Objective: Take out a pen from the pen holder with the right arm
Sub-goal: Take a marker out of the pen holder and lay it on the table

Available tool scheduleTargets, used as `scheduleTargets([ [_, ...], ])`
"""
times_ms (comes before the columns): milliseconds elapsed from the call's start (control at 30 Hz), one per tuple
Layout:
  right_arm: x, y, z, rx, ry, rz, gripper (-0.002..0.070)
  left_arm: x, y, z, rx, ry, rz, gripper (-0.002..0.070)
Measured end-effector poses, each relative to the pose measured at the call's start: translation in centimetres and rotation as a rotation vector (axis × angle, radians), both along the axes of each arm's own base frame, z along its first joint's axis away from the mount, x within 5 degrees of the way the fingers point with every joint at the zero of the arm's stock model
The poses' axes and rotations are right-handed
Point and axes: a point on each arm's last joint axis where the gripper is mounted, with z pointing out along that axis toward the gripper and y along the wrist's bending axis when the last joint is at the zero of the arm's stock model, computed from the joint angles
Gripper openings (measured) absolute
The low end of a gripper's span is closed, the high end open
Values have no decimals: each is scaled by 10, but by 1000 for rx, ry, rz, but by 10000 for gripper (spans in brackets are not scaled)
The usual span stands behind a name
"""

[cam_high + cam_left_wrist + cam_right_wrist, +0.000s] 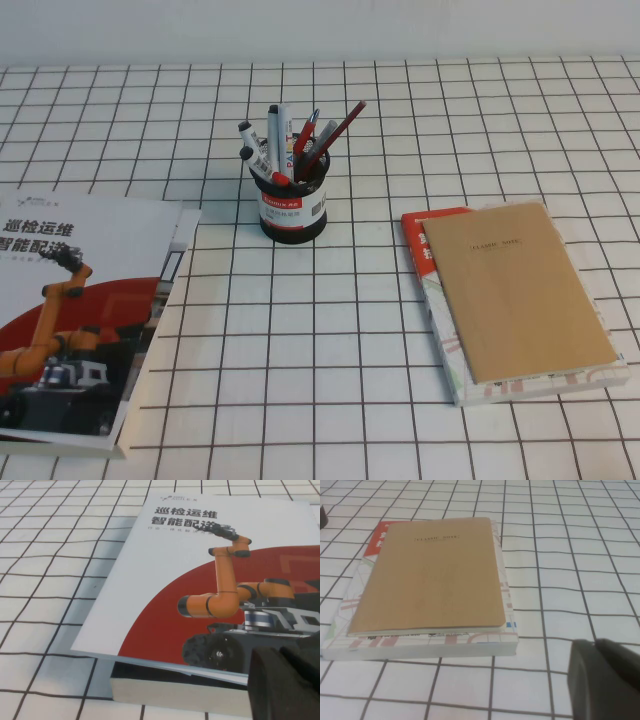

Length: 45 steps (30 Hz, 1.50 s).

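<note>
Table [350, 350]: white surface ruled with a black square grid; everything listed here lies on it.
Pen holder [291, 205]: black round pot with a red-and-white label, upright, far centre of the table, well apart from both sets of books.
Pens [300, 140]: several stand in the pen holder, all inside it. White markers with dark caps lean left, and a slim red one [340, 128] leans right.
Robot-cover book [75, 320] [200, 580]: thick, lying flat at near left. The white and red cover shows an orange robot arm and a Chinese title.
Notebook [525, 290] [432, 575]: 1 tan cover lettered "CLASSIC NOTE", flat on top of the red-and-white book, right of centre.
Red-and-white book [440, 225] [375, 540]: thicker, under the notebook, its edges showing on the left and near sides.
Right gripper [605, 680]: low over the table near the notebook stack's near right corner, closed tight and holding nothing; well apart from the pen holder.
Left gripper [287, 682]: just above the near edge of the robot-cover book; how wide it stands cannot be told.
</note>
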Motion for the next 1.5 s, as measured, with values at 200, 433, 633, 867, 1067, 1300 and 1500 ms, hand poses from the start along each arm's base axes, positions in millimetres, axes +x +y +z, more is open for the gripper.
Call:
scheduleTargets([
  [200,0,0,0,0,0,0,-16,0,0,0,0,0,0,-3],
  [433,0,0,0,3,-4,0,-16,0,0,0,0,0,0,-3],
  [633,1,2,5,71,-53,1,-16,0,0,0,0,0,0,-3],
  [867,1,4,8,167,-67,1,-16,0,0,0,0,0,0,-3],
  [1067,2,6,17,435,-125,-15,-16,0,0,0,0,0,0,-3],
  [1300,3,6,23,667,-146,-39,-16,0,0,0,0,0,0,-3],
  [1500,3,4,26,742,-176,-59,-16,0,0,0,0,0,0,-3],
])
